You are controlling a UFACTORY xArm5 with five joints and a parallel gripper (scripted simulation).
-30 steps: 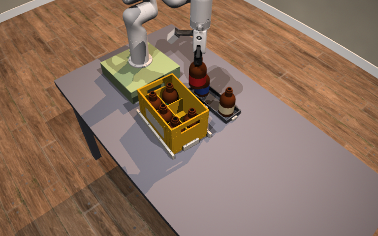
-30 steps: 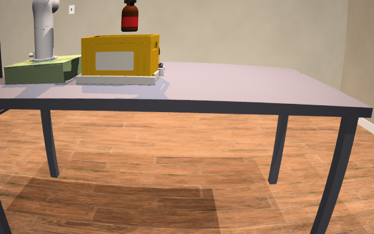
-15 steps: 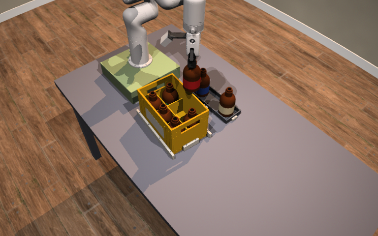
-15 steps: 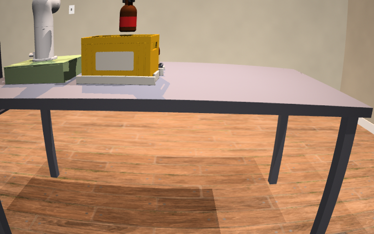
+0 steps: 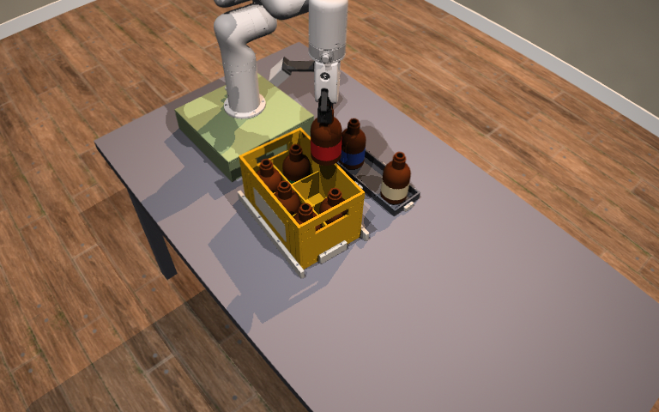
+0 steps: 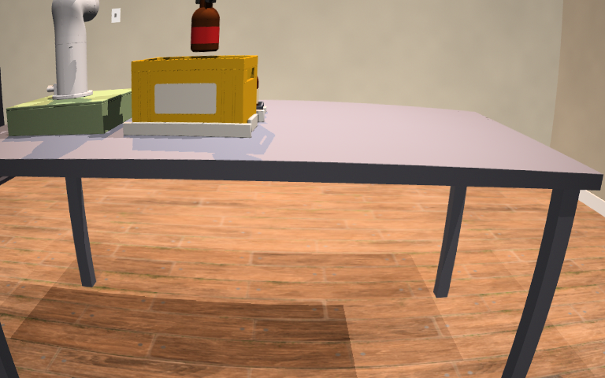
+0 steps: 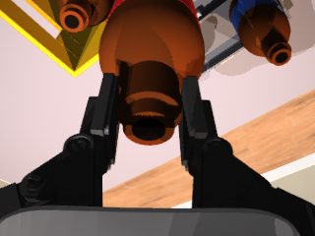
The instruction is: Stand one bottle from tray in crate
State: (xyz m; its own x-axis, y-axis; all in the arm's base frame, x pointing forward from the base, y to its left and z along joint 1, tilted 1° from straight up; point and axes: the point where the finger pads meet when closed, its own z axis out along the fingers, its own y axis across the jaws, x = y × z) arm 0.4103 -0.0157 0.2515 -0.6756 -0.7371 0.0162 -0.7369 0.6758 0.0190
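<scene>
My gripper (image 5: 323,107) is shut on the neck of a brown bottle with a red label (image 5: 325,139). I hold it upright in the air above the far side of the yellow crate (image 5: 301,194). In the side view the red-label bottle (image 6: 205,30) hangs just over the rim of the crate (image 6: 194,88). In the wrist view my fingers clamp the bottle's neck (image 7: 150,108). The crate holds several brown bottles, and one cell (image 5: 311,186) stands empty. On the dark tray (image 5: 379,184) stand a blue-label bottle (image 5: 353,144) and a cream-label bottle (image 5: 396,178), both upright.
The crate rests in a white frame (image 5: 296,243) on the grey table. The arm's green base block (image 5: 243,121) lies just behind the crate. The tray lies to the right of the crate, close beside it.
</scene>
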